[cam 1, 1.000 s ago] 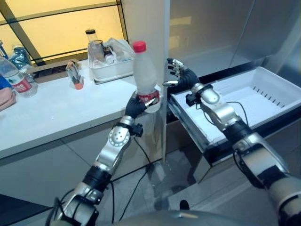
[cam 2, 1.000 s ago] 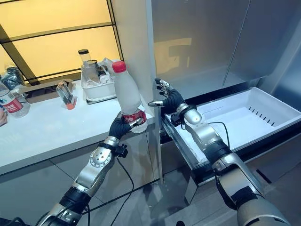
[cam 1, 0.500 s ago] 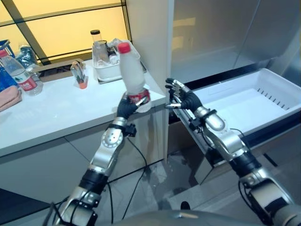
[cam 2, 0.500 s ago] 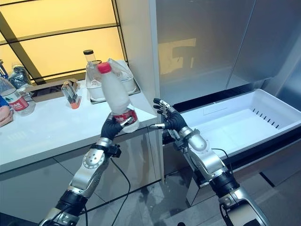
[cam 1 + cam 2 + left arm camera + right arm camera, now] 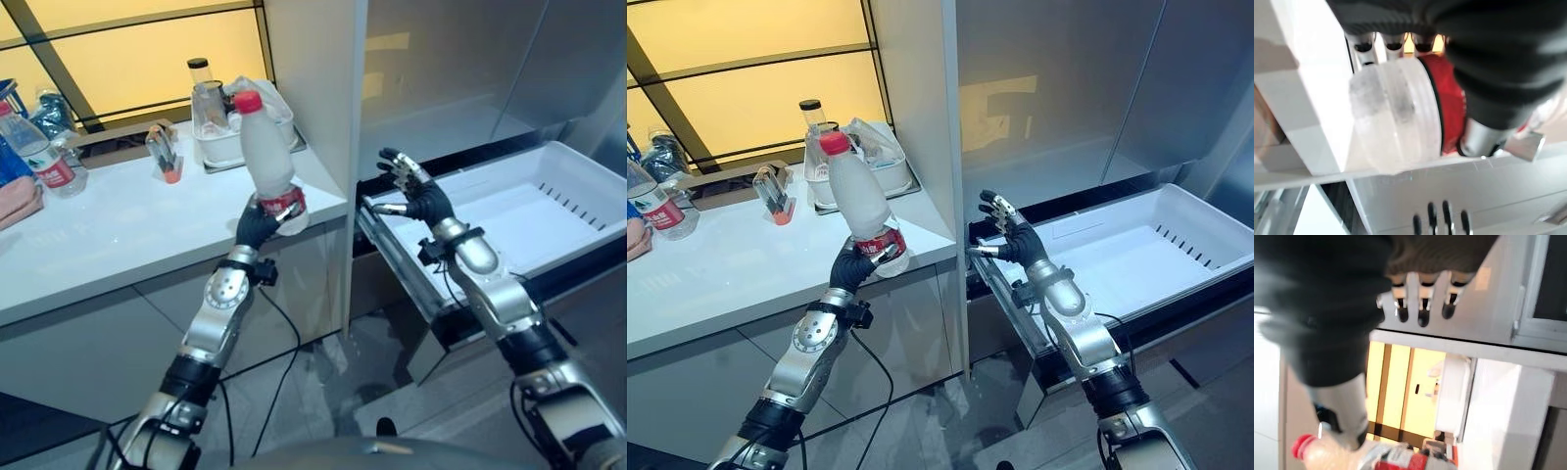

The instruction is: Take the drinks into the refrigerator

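Now grips bottle (image 5: 266, 162) low at its red label in left hand (image 5: 257, 223), above tabletop (image 5: 118, 235) edge, left of drawer (image 5: 509, 211). Right hand (image 5: 416, 191) spread open beside. Probably stiff, top-heavy; needs firm hold.

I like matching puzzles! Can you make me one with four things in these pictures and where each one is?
Things:
1. red-capped bottle
2. white drawer
3. white tub
4. right hand

Places:
A. at the back of the counter, full of small items
B. held up in the left hand
C. pulled out of the refrigerator, empty
D. open, above the drawer's near corner

Pairs: 1-B, 2-C, 3-A, 4-D
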